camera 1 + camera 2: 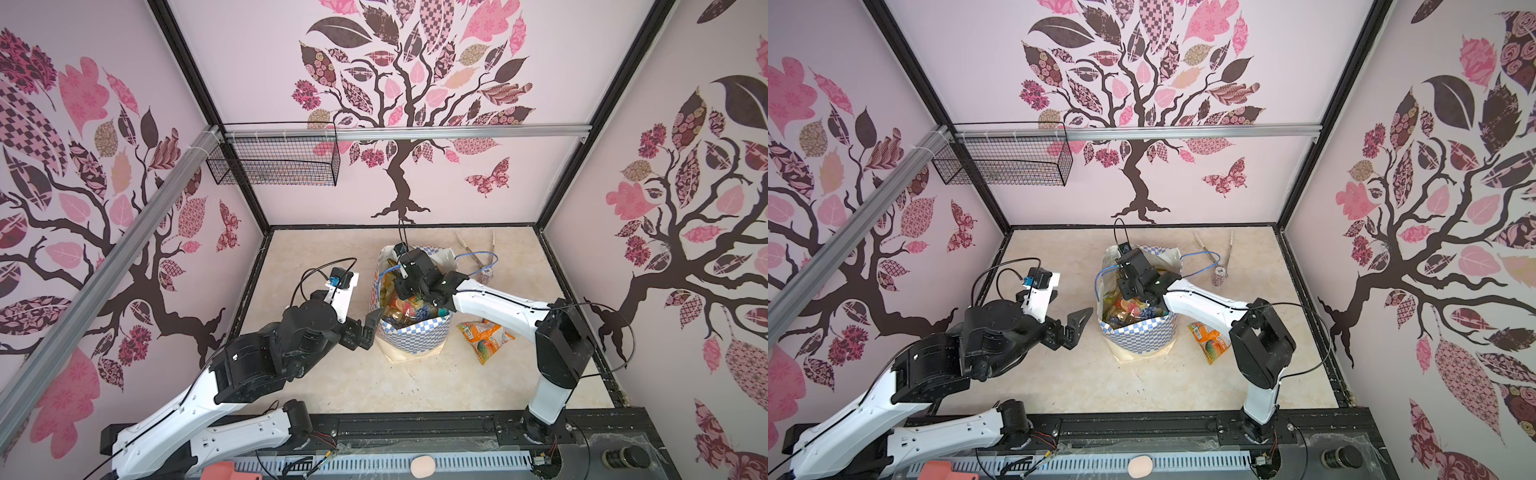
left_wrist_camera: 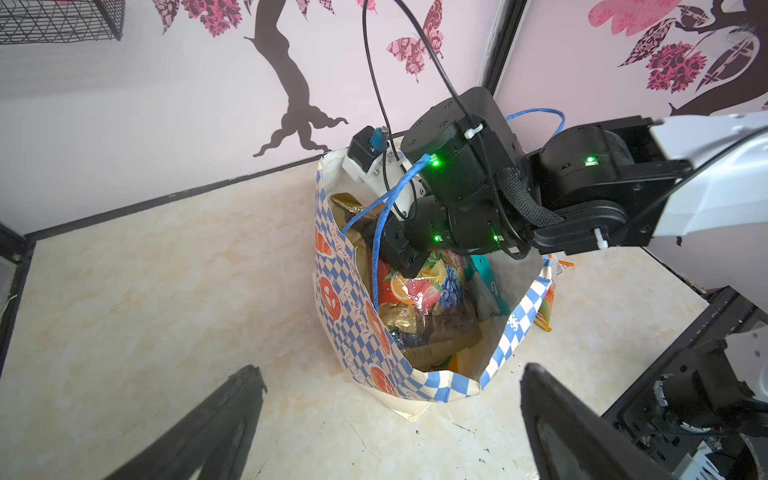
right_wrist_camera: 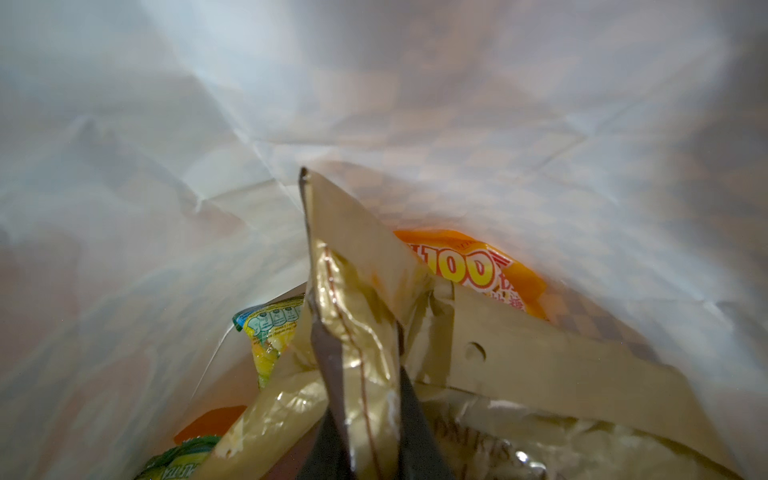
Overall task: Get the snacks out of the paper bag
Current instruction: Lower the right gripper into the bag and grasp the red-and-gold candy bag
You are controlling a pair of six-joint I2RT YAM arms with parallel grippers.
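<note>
Paper bag (image 1: 419, 337) | right gripper (image 3: 370, 424) inside, pinching gold packet (image 3: 357, 257) | left gripper (image 1: 1076, 327) spread beside | orange packet (image 1: 484, 336) outside | tongs (image 1: 1219, 272) behind

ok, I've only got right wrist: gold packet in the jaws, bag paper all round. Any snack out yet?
Observer: One. An orange packet lies on the table, right of the bag.
Operator: Left arm?
Observer: The left gripper hangs outside the bag, on its left, jaws wide open, empty.
Operator: What's near the gold packet that I can't see?
Observer: A red fruit packet, lying topmost in the bag.
</note>
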